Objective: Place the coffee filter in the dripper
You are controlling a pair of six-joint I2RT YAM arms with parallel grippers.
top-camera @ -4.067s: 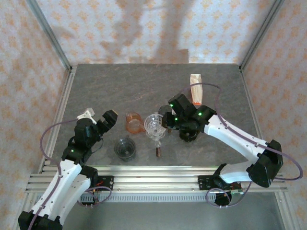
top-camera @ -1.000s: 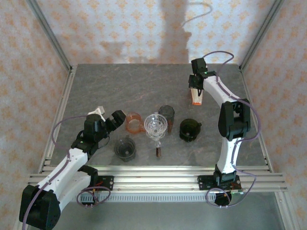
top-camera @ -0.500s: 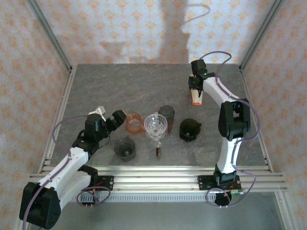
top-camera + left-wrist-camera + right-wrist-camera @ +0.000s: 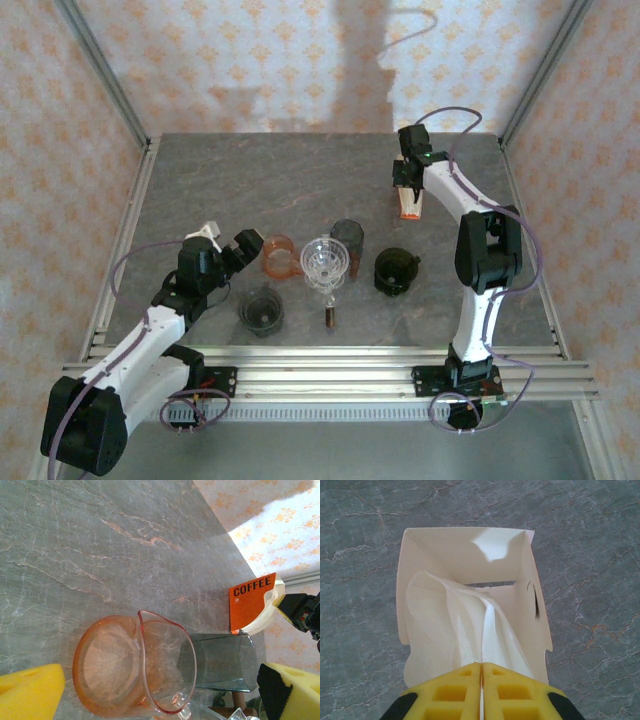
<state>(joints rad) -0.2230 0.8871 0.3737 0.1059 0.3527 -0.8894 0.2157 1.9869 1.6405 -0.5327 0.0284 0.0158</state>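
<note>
The clear ribbed glass dripper (image 4: 325, 262) stands mid-table. At the back right is the cream and orange coffee filter box (image 4: 410, 205), with my right gripper (image 4: 407, 188) right at its open top. In the right wrist view the yellow fingers (image 4: 455, 690) are pressed together, shut on a fold of white coffee filter (image 4: 445, 625) that sticks out of the box (image 4: 470, 550). My left gripper (image 4: 245, 248) is open, just left of the pink glass pitcher (image 4: 279, 255). Its yellow pads (image 4: 30, 692) stand wide apart, with the pitcher (image 4: 132, 667) ahead of them.
A smoky grey glass (image 4: 347, 237) stands behind the dripper and a dark green cup (image 4: 395, 270) to its right. A dark glass (image 4: 262, 310) and a small brown piece (image 4: 329, 318) sit nearer the front edge. The back left of the table is bare stone.
The right arm has swung from beside the dripper to the filter box at the back and settled at its top. The left gripper has edged toward the pink pitcher.
</note>
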